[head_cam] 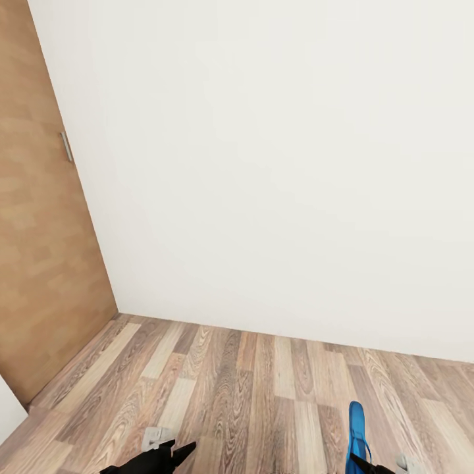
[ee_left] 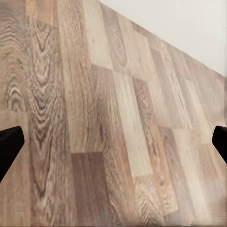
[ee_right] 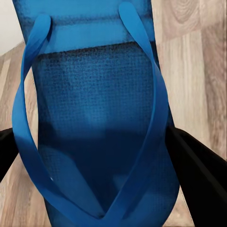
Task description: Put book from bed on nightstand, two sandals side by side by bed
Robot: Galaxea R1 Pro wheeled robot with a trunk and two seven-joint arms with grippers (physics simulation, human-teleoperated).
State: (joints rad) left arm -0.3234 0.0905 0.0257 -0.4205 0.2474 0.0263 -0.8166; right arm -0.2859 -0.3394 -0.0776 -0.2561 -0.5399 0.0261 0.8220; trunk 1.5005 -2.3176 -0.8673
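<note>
— What's the right gripper point(ee_right: 101, 156) got?
— A blue sandal point(ee_right: 94, 118), clamped between its black fingers point(ee_right: 196, 163) above the plank floor point(head_cam: 250, 388).
— And the left gripper point(ee_left: 113, 139)?
— Spread wide, holding nothing — just floor below, white wall point(head_cam: 276, 164) ahead.

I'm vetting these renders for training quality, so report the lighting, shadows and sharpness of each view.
Head view: even, flat light, white wall nearly featureless, no glare. Left wrist view: floor grain crisp nearby, fingertips dark at the edges. Right wrist view: sandal close up, its texture soft, shaded darker towards the gripper's fingers.
</note>
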